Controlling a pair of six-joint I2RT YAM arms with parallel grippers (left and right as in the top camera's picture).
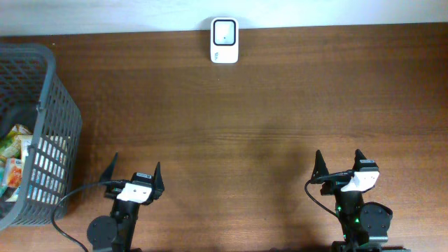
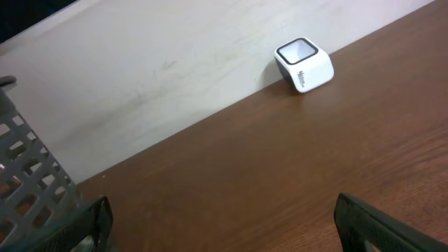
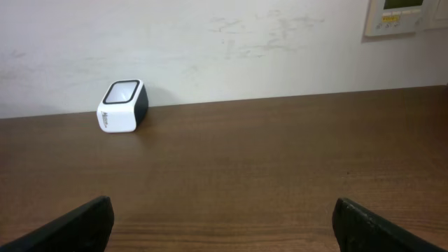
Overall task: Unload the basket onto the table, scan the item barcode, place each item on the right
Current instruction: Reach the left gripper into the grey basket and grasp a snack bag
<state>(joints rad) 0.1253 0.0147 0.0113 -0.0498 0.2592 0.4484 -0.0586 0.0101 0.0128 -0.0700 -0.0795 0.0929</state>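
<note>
Looking across the table [image 1: 245, 126], you have the left gripper [image 1: 136, 165] and right gripper [image 1: 339, 155] parked at the near edge, fingers spread wide and holding nothing. The packaged items [image 1: 14, 159] lie in the grey basket [image 1: 52, 91] at far left, nearest your left arm. The white scanner [image 1: 225, 40] sits against the back wall with its window angled upward, probably so a barcode can be presented above it.

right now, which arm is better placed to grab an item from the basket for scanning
Left. The left claw sits open just beside the grey basket holding the packets, while the right claw, also open and empty, is on the far side of the table from it.
</note>
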